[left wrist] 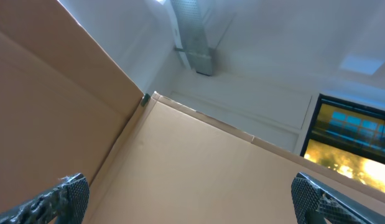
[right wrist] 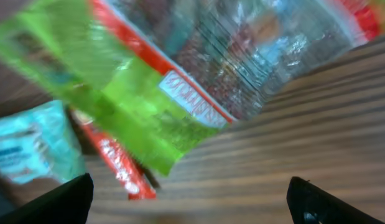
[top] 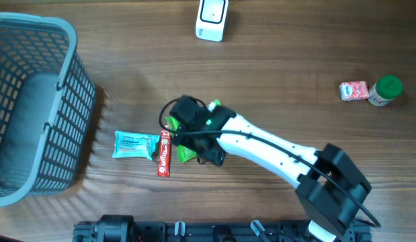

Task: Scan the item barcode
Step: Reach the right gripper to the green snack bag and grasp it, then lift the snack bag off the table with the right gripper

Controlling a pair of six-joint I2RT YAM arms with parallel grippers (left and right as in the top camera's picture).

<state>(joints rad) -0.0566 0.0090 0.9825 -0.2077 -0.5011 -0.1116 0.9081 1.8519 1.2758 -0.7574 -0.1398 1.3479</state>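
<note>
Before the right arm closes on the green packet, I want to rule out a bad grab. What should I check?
1. Right gripper open: ok.
2. Green packet in front of its fingers: ok, it fills the wrist view.
3. Neighbours clear of the grab: not ok. The red bar lies right against the green packet, with the blue packet just beyond it.
4. Barcode in sight: cannot tell, the print is blurred.
5. Scanner unobstructed: ok, it stands alone at the table's far edge.
6. Left gripper out of the way: ok, it is open and pointing up, away from the table.
</note>
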